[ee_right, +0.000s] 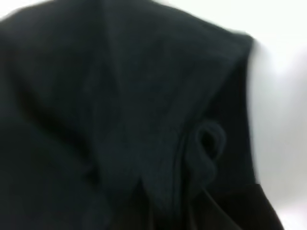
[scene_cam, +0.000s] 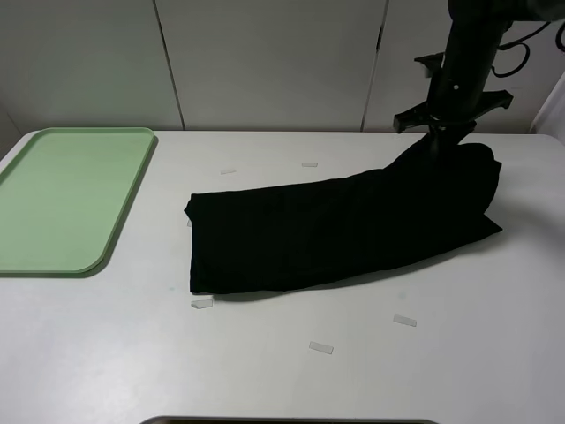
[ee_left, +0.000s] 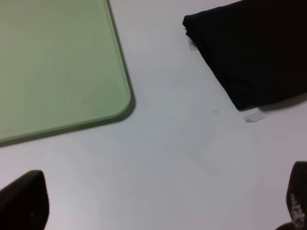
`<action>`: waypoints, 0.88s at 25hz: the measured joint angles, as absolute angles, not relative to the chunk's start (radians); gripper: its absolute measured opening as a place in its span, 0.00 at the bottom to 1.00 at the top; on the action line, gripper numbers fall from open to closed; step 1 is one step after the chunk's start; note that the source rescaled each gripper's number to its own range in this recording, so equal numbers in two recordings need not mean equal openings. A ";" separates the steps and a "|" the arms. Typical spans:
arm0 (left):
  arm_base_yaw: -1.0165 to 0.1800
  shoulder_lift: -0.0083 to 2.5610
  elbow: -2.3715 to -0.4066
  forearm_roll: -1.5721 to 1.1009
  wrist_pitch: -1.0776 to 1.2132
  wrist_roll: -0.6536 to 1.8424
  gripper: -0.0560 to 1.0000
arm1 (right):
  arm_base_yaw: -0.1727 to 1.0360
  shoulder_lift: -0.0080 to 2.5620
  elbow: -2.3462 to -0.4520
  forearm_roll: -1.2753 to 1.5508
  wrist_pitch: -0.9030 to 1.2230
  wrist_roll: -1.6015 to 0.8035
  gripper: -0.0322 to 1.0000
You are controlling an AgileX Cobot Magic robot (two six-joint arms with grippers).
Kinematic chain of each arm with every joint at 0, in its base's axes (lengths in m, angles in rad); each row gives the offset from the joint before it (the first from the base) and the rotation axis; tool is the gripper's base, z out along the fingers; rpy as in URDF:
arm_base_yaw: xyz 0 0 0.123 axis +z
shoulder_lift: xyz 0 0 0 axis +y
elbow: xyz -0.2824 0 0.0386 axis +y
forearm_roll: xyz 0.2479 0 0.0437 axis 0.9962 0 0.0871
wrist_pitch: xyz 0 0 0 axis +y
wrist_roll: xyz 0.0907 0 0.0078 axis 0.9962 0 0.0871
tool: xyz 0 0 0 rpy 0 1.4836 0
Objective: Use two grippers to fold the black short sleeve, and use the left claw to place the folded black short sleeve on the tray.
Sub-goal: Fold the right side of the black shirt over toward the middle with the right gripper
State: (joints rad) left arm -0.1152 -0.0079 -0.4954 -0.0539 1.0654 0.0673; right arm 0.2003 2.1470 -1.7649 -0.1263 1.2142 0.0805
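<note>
One lengthwise fold appears done: the black shirt (scene_cam: 335,230) lies banded on the counter (scene_cam: 353,371), right end pinched up by the right claw (scene_cam: 439,137), the left claw (ee_left: 160,206) hangs spread and empty beside the tray (scene_cam: 71,194), and cross-folding and tray placement remain.

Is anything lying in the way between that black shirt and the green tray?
Nothing visible does. Only bare white table separates the black short sleeve from the tray; the small tape strips lie flat near it.
</note>
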 joint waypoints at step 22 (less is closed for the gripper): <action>-0.115 -0.008 -0.495 -0.045 1.065 0.067 1.00 | 0.399 2.147 -1.765 0.000 1.198 0.119 0.09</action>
State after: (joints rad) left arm -0.1152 -0.0079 -0.4954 -0.0449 1.0654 0.0673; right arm 0.3994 2.1470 -1.7649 0.0000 1.1984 0.1191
